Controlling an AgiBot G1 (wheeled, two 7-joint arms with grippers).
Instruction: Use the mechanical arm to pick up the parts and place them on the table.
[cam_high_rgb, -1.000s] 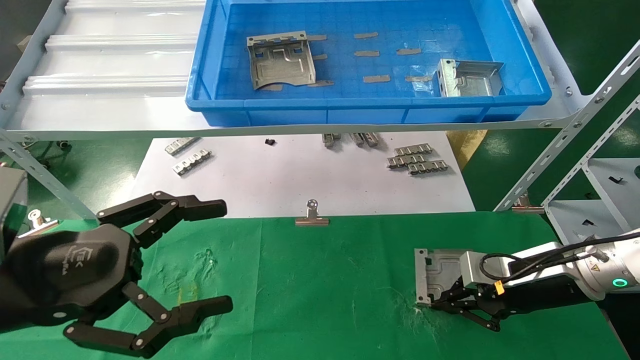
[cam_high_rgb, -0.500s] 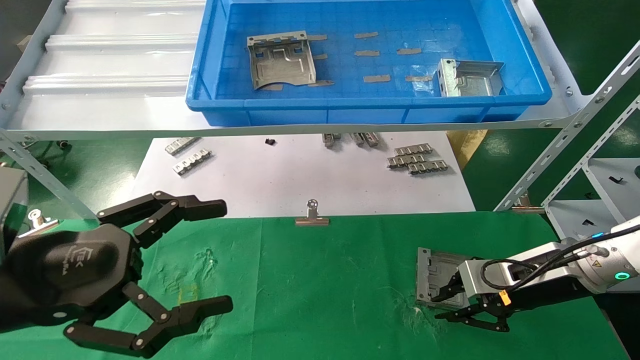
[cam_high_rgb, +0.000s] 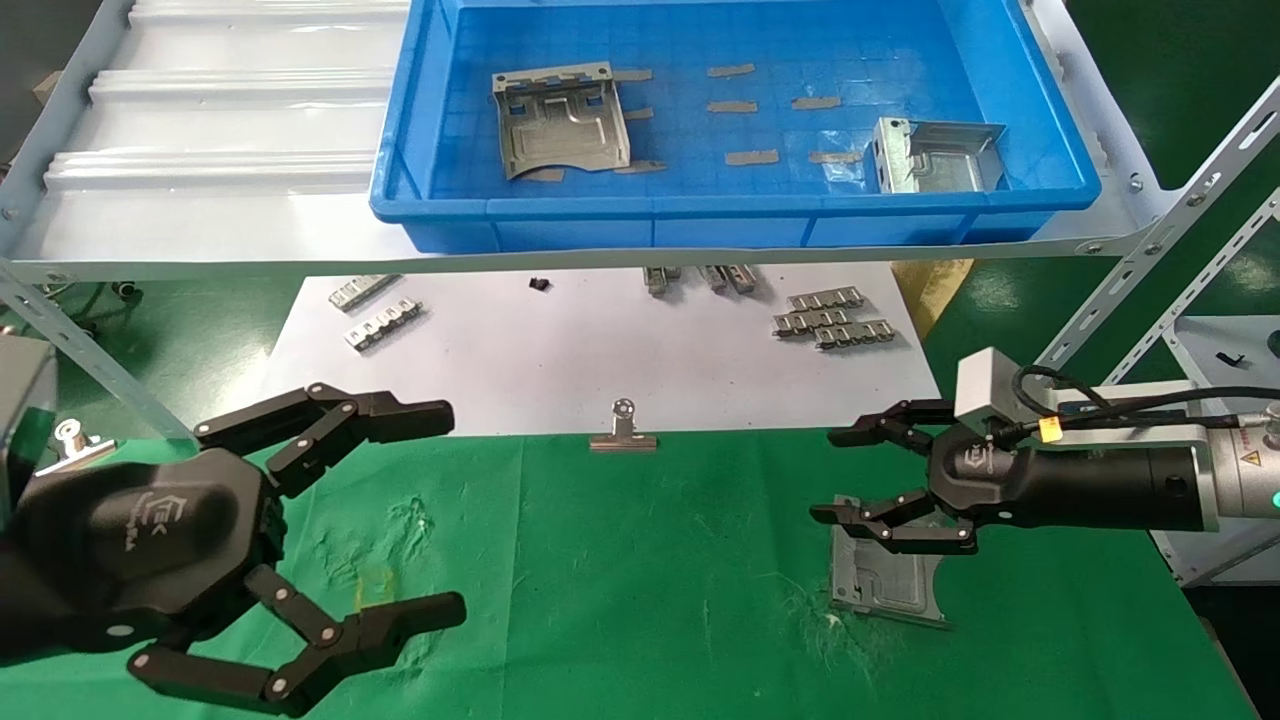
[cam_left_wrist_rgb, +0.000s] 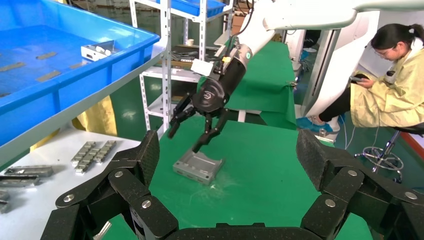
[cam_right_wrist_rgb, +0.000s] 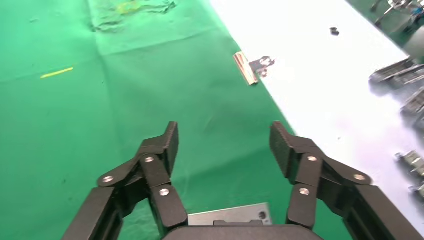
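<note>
Right gripper hangs over my part on the table, jaws open, empty. Left gripper sits parked, jaws spread.

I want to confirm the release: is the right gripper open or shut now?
Open. The right gripper hangs above the part on the green table, fingers spread and holding nothing.
</note>
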